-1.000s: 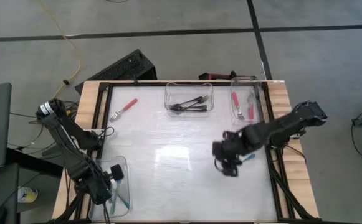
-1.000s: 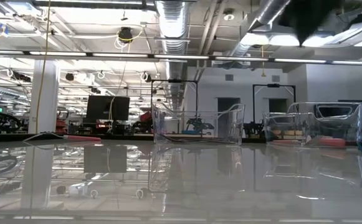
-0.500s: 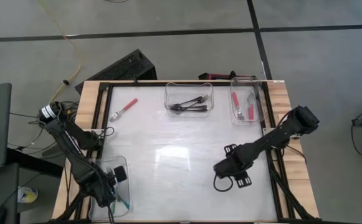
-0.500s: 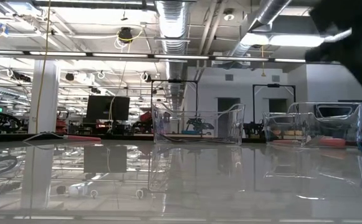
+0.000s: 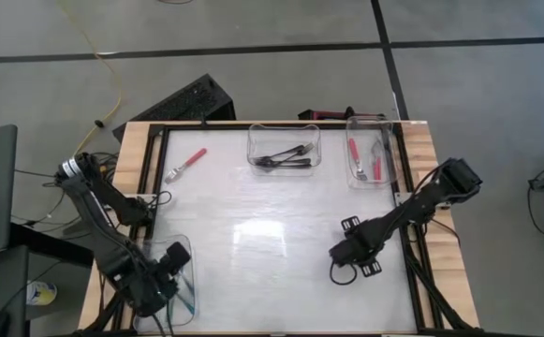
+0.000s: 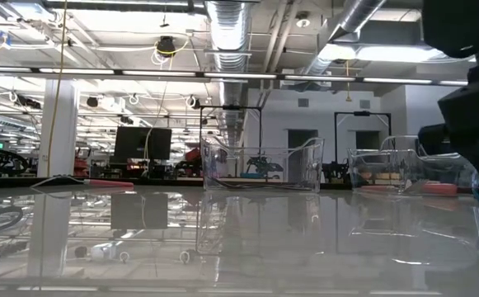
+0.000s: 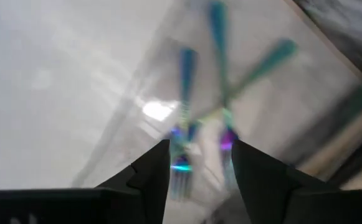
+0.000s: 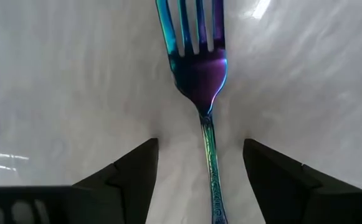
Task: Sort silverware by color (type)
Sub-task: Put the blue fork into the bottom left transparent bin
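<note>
Two dark, cabled jointed arms

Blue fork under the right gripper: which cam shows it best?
Right wrist view. The blue fork lies on the table between the right gripper's open fingers, tines and handle clear. In the high view the right gripper covers it. The low view shows only part of it, and the left wrist view doesn't show it.

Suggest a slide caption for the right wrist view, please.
Open right gripper poised over an iridescent blue-purple fork lying on the white table, its handle between the fingers.

Left claw (image 5: 167, 281) and right claw (image 5: 346, 253) both point down, fingers parted.
</note>
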`<action>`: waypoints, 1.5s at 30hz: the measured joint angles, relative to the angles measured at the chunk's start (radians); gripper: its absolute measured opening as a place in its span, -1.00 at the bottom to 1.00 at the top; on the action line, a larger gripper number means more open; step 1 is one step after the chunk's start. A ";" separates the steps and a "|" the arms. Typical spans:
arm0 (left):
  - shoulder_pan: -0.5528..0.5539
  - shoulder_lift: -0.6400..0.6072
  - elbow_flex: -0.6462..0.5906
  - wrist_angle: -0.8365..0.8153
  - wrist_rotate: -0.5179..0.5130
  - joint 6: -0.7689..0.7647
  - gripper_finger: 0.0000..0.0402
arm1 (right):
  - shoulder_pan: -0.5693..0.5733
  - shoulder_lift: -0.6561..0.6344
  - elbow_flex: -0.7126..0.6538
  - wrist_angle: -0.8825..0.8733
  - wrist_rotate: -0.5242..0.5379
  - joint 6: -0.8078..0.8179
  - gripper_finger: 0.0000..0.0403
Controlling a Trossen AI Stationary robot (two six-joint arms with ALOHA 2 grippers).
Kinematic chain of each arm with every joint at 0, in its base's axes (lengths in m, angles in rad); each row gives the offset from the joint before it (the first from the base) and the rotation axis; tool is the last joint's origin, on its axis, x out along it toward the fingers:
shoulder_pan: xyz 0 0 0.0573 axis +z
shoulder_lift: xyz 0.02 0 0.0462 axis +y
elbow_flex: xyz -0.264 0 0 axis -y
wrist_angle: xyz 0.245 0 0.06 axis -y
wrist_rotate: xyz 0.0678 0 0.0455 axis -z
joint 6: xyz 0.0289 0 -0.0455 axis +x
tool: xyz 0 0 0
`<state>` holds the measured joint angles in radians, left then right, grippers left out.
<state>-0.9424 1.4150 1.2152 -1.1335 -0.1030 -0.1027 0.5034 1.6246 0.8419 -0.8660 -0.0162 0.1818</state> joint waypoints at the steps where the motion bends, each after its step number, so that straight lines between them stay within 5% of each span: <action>1: 0.000 0.000 0.023 -0.010 -0.043 -0.021 -0.22 | -0.001 -0.002 -0.011 0.021 -0.004 0.000 0.28; 6: 0.023 -0.002 0.132 -0.006 -0.399 -0.286 -0.23 | 0.021 -0.006 -0.054 0.092 0.003 0.078 0.04; 13: 0.022 0.002 0.165 0.126 -0.988 -0.775 -0.23 | 0.082 -0.009 -0.077 0.129 0.065 0.214 -0.81; 15: 0.021 0.010 0.140 0.181 -1.119 -0.877 -0.23 | 0.087 -0.009 -0.068 0.119 0.063 0.208 -0.88; 21: 0.047 0.044 0.071 0.264 -1.260 -1.181 -0.23 | 0.050 -0.090 -0.002 0.066 0.086 0.203 -0.84; 30: 0.109 0.049 0.064 0.297 -1.208 -1.369 -0.23 | -0.068 -0.323 0.125 0.125 0.083 0.205 -0.87; 35: 0.153 0.049 0.064 0.343 -1.091 -1.372 -0.23 | -0.114 -0.371 0.154 0.351 0.088 0.205 -0.87; 38: 0.197 0.044 0.064 0.413 -0.881 -1.210 -0.23 | -0.132 -0.379 0.157 0.518 0.095 0.201 -0.87; 43: 0.322 0.010 0.064 0.609 -0.295 -0.810 -0.23 | -0.157 -0.372 0.157 0.671 0.072 0.144 -0.87; 45: 0.370 -0.001 0.064 0.707 -0.153 -0.678 -0.23 | -0.172 -0.372 0.158 0.687 0.068 0.135 -0.85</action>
<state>-0.5721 1.4139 1.2789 -0.4266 -0.2558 -0.7810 0.3318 1.2522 0.9997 -0.1795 0.0514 0.3165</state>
